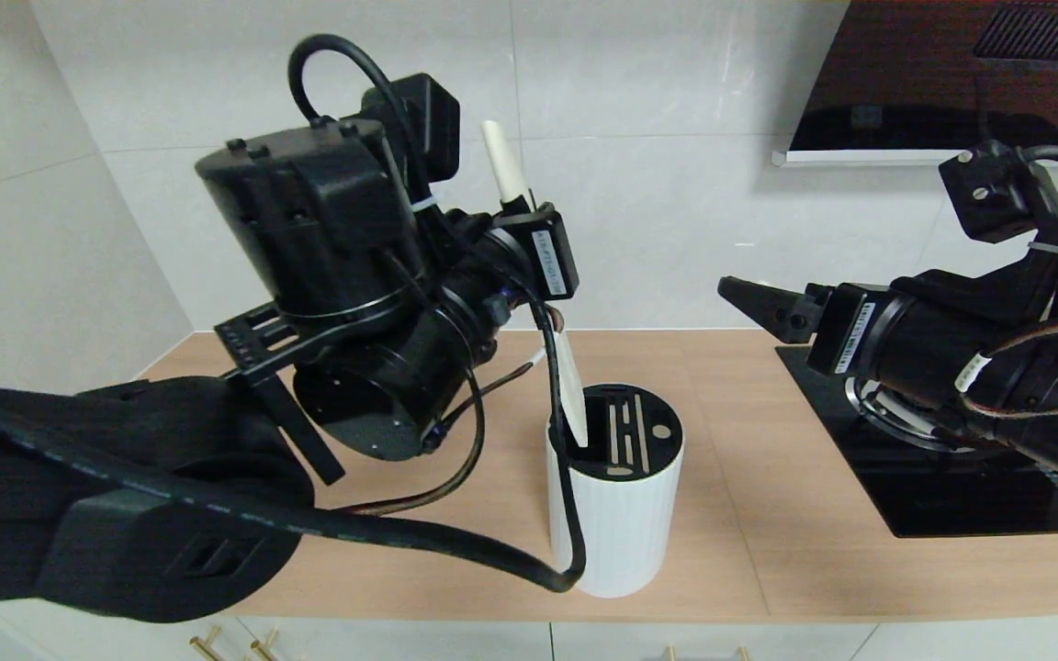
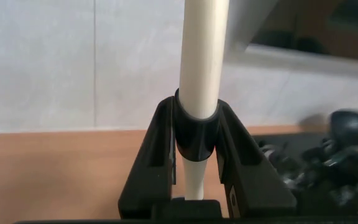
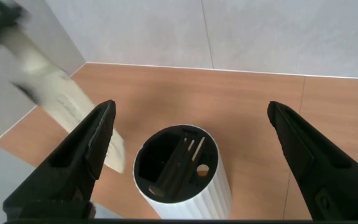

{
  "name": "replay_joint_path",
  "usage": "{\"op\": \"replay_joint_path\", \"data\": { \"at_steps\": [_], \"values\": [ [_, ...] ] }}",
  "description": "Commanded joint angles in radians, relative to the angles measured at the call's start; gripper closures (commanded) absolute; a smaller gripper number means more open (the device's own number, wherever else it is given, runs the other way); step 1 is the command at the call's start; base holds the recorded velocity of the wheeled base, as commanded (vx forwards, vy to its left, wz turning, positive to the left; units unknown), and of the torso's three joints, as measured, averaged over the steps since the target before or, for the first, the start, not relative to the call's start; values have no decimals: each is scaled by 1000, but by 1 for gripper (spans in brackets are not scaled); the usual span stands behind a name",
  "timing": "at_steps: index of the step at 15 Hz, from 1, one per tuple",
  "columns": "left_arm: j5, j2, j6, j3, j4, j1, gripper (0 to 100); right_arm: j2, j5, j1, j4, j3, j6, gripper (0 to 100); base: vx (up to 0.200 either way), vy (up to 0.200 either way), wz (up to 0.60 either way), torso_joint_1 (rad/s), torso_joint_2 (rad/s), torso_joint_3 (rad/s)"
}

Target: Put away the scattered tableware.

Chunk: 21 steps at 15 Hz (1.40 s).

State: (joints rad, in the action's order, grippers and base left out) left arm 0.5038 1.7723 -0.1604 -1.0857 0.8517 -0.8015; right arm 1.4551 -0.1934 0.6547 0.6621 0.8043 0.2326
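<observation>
A cream utensil point(image 1: 571, 386) is pinched by the left jaws, blade tip at the near-left rim of the white holder point(image 1: 625, 523) on the bench point(image 1: 749, 431). The right jaws are spread, to the right.

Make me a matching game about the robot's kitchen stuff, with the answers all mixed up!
Things:
1. cream-coloured knife
2. white ribbed cylindrical holder
3. right pincer
4. black glass cooktop

States:
A. open, holding nothing
B. at the robot's right on the wooden counter
C. clamped in the left pincer
D. standing upright mid-counter

Pairs: 1-C, 2-D, 3-A, 4-B
</observation>
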Motion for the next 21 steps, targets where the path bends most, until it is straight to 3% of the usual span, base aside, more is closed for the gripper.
{"op": "replay_joint_path", "data": {
  "at_steps": [1,4,7,21],
  "values": [
    [22,72,7,0,6,-1,100,5,0,0,1,-2,-4,0,0,0,0,0,0,0],
    [30,114,10,-2,35,-5,100,8,0,0,1,-2,-4,0,0,0,0,0,0,0],
    [78,159,7,-43,73,-4,100,8,0,0,2,-2,-4,0,0,0,0,0,0,0],
    [78,159,7,-63,162,-2,100,7,0,2,4,-4,-4,0,0,0,0,0,0,0]
  ]
}}
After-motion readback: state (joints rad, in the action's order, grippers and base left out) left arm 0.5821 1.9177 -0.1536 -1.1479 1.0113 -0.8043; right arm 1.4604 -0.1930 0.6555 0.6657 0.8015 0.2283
